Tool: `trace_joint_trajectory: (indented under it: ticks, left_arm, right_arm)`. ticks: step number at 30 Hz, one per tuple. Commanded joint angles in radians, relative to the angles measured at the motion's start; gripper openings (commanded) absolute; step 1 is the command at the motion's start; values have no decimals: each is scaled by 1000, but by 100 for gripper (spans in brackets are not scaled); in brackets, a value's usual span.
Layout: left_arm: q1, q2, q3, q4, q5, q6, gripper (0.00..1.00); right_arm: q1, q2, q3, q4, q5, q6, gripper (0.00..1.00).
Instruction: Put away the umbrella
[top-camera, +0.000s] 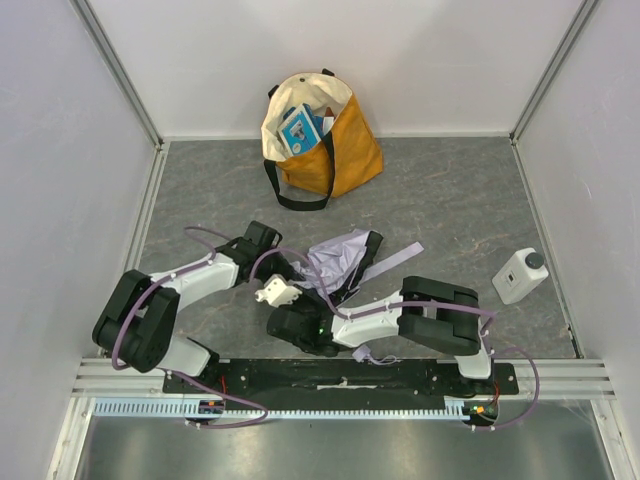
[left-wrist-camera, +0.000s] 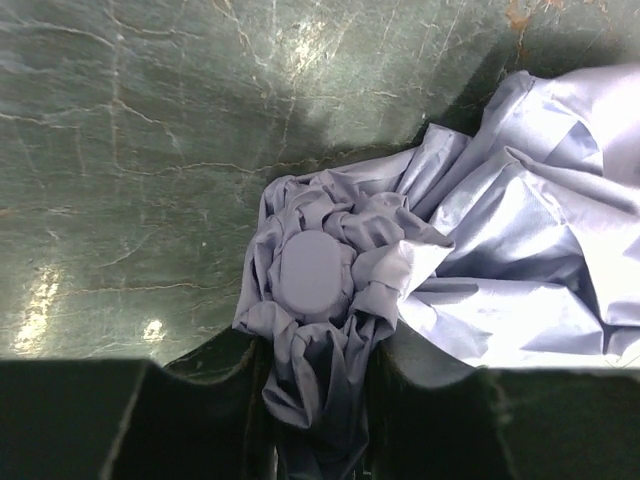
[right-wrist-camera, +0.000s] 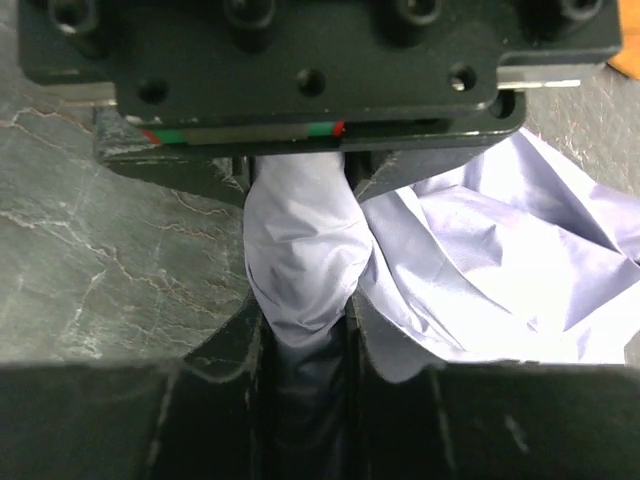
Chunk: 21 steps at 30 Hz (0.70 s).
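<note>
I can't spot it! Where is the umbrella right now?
In the top view the umbrella lies crumpled mid-table, pinched by the left gripper and the right gripper, nearer the arms than the tote bag.

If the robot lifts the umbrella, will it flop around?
Probably floppy: the umbrella lies crumpled in loose folds, so it would likely sag. The cloth looks thin, so it is probably light. The bunch in the right gripper might slide a bit.

Two chunky arms, glossy white shells with matte black joints: left arm, right arm. Thin lavender cables loop along both. The left gripper's boxy black housing has round screw holes and a green-red stripe.
</note>
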Motion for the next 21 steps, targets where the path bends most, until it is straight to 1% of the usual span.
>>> trace_joint_trajectory:
  ticks: [1, 2, 4, 5, 8, 10, 12, 13, 14, 17, 19, 21]
  left_arm:
    - [-16, -29, -78, -122, -41, -44, 2]
    - [-15, -43, -86, -104, -39, -44, 2]
    - [-16, -61, -98, -69, -42, -38, 2]
    - [-15, -73, -106, -46, -42, -37, 5]
    - [-15, -116, -144, 31, -42, -33, 37]
    - [-15, -158, -167, 97, -53, -23, 52]
    - [-10, -207, -201, 167, -57, -20, 74]
    - [-6, -237, -218, 203, -57, -14, 87]
    - [-1, -265, -236, 227, -59, -6, 91]
    - [22, -371, -297, 293, -79, 23, 93]
    - [34, -483, -362, 371, -90, 37, 93]
    - [44, -591, -409, 402, -117, 43, 94]
  right_arm:
    - [-12, 48, -27, 19, -10, 84, 2]
    - [-12, 39, -53, 19, -31, 101, 0]
    - [-19, 2, -111, 40, -115, 118, 0]
    - [-22, -22, -146, 60, -144, 133, 0]
    - [-64, -91, -234, 97, -281, 163, 0]
    - [-95, -122, -282, 132, -365, 161, 0]
    - [-123, -148, -326, 172, -459, 158, 0]
    - [-144, -158, -341, 186, -517, 159, 0]
    - [-164, -167, -366, 215, -565, 159, 0]
    - [-247, -185, -421, 284, -750, 178, 0]
    - [-288, -188, -440, 318, -868, 175, 0]
    - [-324, -178, -441, 339, -989, 186, 0]
